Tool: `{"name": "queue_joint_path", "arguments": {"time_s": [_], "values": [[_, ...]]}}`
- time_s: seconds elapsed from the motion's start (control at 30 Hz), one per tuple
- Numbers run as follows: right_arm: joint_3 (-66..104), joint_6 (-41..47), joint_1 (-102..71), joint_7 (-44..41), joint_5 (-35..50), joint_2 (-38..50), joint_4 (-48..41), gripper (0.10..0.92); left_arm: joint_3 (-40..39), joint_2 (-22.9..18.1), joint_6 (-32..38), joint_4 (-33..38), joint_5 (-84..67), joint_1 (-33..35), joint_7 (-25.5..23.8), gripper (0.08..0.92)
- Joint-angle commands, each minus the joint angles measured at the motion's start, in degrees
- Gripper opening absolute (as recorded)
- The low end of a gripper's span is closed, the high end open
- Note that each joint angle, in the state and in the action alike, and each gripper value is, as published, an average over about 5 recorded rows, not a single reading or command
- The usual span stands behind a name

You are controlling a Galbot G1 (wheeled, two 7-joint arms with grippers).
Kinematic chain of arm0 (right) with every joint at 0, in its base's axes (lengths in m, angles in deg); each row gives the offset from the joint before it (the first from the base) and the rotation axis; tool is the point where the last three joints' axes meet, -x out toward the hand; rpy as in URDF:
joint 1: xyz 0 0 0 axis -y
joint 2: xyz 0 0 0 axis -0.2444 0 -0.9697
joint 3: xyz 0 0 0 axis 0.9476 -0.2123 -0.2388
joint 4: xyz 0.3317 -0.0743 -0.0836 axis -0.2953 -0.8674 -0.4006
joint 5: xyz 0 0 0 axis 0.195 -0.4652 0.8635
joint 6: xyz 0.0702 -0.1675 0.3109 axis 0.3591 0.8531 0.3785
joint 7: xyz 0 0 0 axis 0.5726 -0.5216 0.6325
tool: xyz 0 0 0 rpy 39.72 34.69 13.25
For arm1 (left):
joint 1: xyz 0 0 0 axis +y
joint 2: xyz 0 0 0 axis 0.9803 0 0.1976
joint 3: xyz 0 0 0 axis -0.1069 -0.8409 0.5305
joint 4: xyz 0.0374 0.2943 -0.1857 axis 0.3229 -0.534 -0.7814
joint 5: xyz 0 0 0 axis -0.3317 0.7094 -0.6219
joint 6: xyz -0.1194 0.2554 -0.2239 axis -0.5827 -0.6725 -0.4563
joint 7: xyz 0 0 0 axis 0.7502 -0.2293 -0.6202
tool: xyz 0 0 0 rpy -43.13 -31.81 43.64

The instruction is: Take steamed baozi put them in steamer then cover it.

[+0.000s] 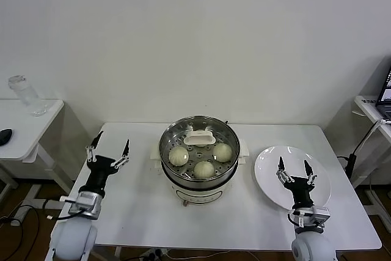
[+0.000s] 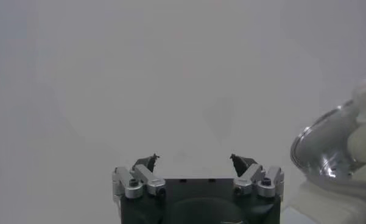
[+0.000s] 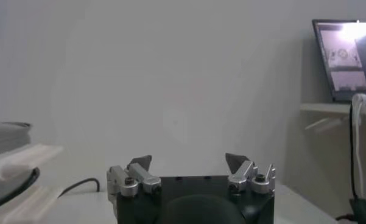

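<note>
Your left gripper (image 1: 109, 147) and right gripper (image 1: 293, 167) sat nearest, both spread wide and holding nothing, the right one above the white plate (image 1: 272, 183). Between them, farther back, you had the steamer (image 1: 166, 145) holding the steamed baozi (image 1: 178, 155), with the cover (image 1: 200, 138) on it.

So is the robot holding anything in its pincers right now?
No. The left pincer and right pincer are both open and empty, beside the round shiny steel steamer, which has the clear glass lid on.
</note>
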Motion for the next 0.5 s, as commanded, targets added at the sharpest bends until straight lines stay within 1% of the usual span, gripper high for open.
{"name": "queue_joint_path", "arguments": {"time_s": [0.03, 0.5], "values": [[-0.2, 1.4, -1.1, -0.3, 2.5, 0.2, 1.5, 0.823, 4.7, -1.2, 9.4, -3.6, -10.7, 4.8, -0.8, 0.823], [-0.5, 0.7, -1.3, -0.8, 2.0, 0.2, 1.5, 0.823, 4.1, -0.7, 10.1, -3.6, -9.5, 5.9, -1.3, 0.823]]}}
